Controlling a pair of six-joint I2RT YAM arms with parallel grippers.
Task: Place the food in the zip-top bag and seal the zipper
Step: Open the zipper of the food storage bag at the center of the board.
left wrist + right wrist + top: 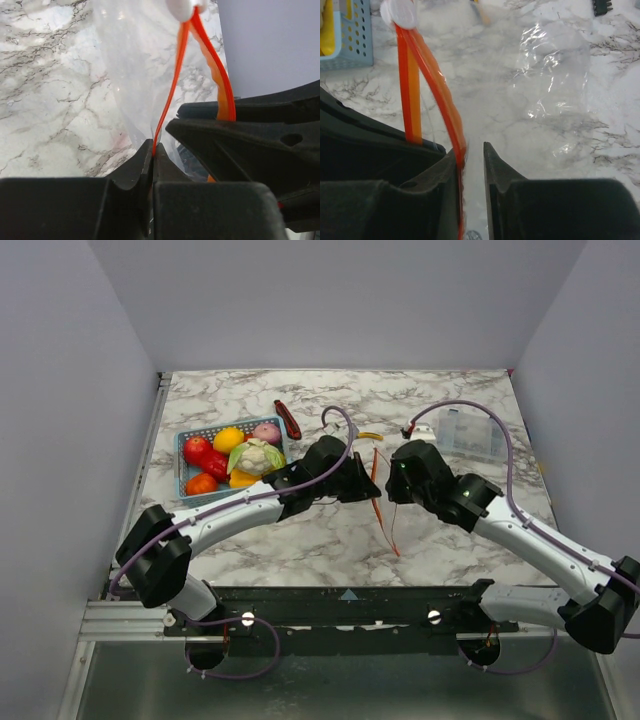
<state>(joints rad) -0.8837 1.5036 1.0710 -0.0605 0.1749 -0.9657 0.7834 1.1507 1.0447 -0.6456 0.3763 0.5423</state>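
Zipper [378, 495] runs top-to-bottom at frame centre between both claws: left gripper [152, 150] pinches one lip, right gripper [474, 150] stands open around the other.

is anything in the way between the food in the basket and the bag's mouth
yes, the left pincer sits right between the basket of food and the zip-top bag, clamped on one side of the zipper, so the direct path looks blocked

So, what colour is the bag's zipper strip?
Orange-red; the zipper strip shows best in the right wrist view.
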